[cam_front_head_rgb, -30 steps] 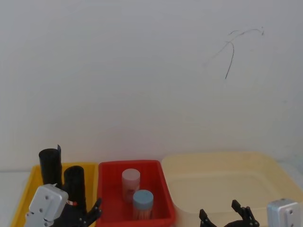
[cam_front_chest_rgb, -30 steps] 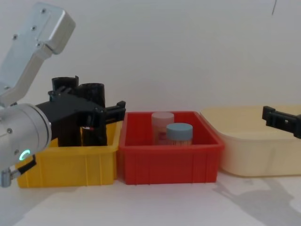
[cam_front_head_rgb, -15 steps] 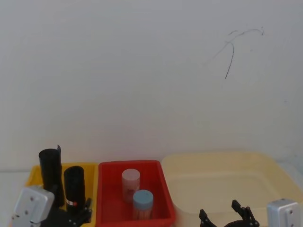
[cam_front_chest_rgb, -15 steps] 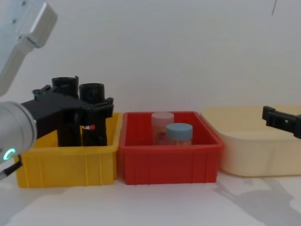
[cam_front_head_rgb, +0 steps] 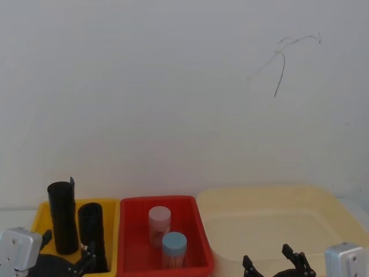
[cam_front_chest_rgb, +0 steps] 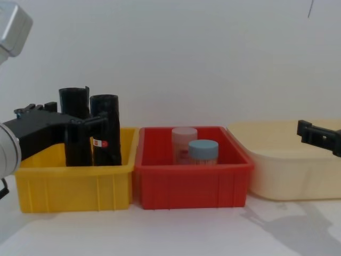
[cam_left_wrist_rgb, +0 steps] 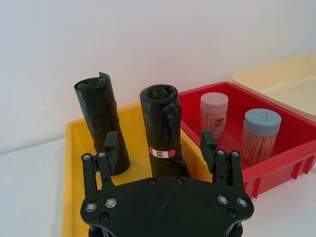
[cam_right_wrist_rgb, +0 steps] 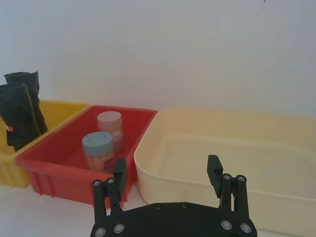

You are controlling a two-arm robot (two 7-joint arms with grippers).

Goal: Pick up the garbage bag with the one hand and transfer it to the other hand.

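Observation:
The garbage bag (cam_left_wrist_rgb: 162,129), a black roll with a red-and-white label band, stands upright in the yellow bin (cam_front_chest_rgb: 74,186), also seen as the garbage bag (cam_front_chest_rgb: 105,136) from the chest. A second black roll (cam_left_wrist_rgb: 100,123) with a notched rim stands beside it. My left gripper (cam_left_wrist_rgb: 159,148) is open, just on my side of the garbage bag, with its fingers spread to either side and not gripping it. It shows as the left gripper (cam_front_chest_rgb: 63,116) in the chest view. My right gripper (cam_right_wrist_rgb: 167,173) hangs open over the near edge of the cream tub (cam_right_wrist_rgb: 276,163), holding nothing.
A red bin (cam_front_chest_rgb: 192,184) in the middle holds a pink-lidded jar (cam_front_chest_rgb: 184,140) and a blue-lidded jar (cam_front_chest_rgb: 203,151). The cream tub (cam_front_chest_rgb: 287,170) sits at the right. A white wall rises close behind all three containers.
My left gripper has drawn back to the left and toward me, away from the rolls, staying open. The garbage bag stands in the bin as before. The right arm has not moved.

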